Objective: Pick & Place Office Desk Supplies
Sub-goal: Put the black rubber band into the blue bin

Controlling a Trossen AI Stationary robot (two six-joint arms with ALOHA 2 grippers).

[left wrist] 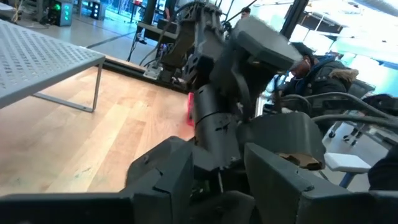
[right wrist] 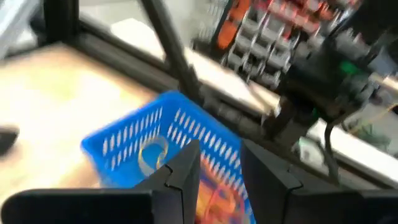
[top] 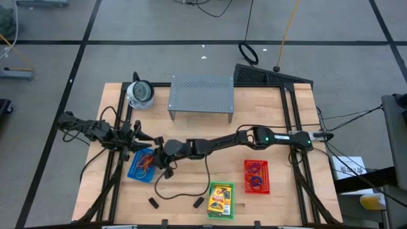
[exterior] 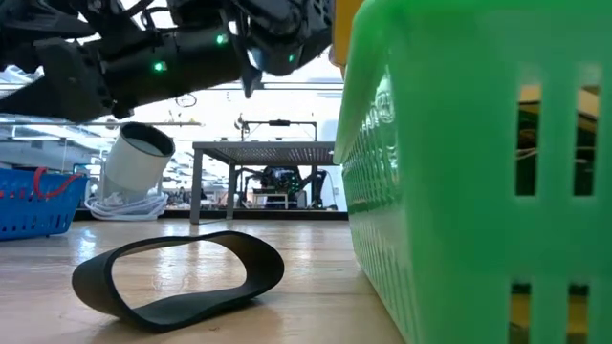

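My right gripper [top: 159,154] [right wrist: 221,165] reaches across the table and hovers open just above the blue basket [top: 142,165] [right wrist: 161,140]; nothing is between its fingers. Orange and red rubber bands [right wrist: 214,196] and a pale loop [right wrist: 153,153] lie in that basket. My left gripper [top: 150,138] [left wrist: 217,180] waits open and level beside it, at the left. A yellow crayon box [top: 220,198] lies in the green basket [top: 222,186] [exterior: 459,172]. More rubber bands [top: 256,175] lie in the red basket [top: 257,189]. Two black objects [top: 154,202] [top: 198,202] lie on the table near the front.
A grey perforated shelf [top: 201,94] [exterior: 268,149] stands at the back middle, with a round white-grey object [top: 140,93] [exterior: 137,158] to its left. A black loop [exterior: 182,277] lies on the wood close to the low camera. A black cable [top: 184,191] trails between the baskets.
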